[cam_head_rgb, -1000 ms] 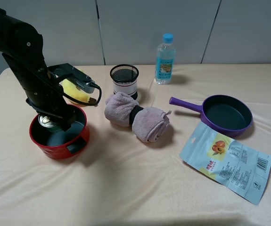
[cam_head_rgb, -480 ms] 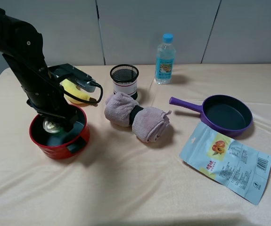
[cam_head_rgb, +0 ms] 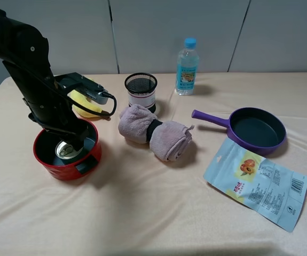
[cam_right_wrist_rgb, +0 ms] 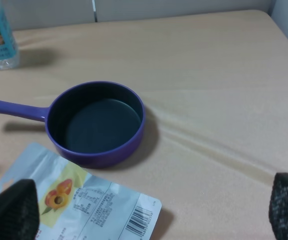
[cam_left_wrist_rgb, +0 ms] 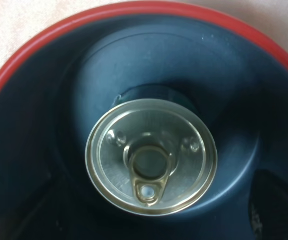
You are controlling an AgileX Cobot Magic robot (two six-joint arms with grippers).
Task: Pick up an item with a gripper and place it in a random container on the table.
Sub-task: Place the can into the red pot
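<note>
The small tin can stands upright on the dark bottom of the red pot at the left of the table. In the left wrist view its silver pull-ring lid faces up inside the pot's red rim. My left gripper hangs just above the pot, right over the can, open and empty; its dark fingers show apart on either side of the can, not touching it. My right gripper is open and empty above the table near the purple pan; it is out of the exterior view.
A rolled pink towel lies right of the pot. A black mesh cup, a yellow object and a water bottle stand behind. A purple frying pan and a snack bag lie at the right.
The can was held by the left gripper near the pot's far left rim; it has dropped free and now rests on the pot's bottom. The left gripper has opened.
</note>
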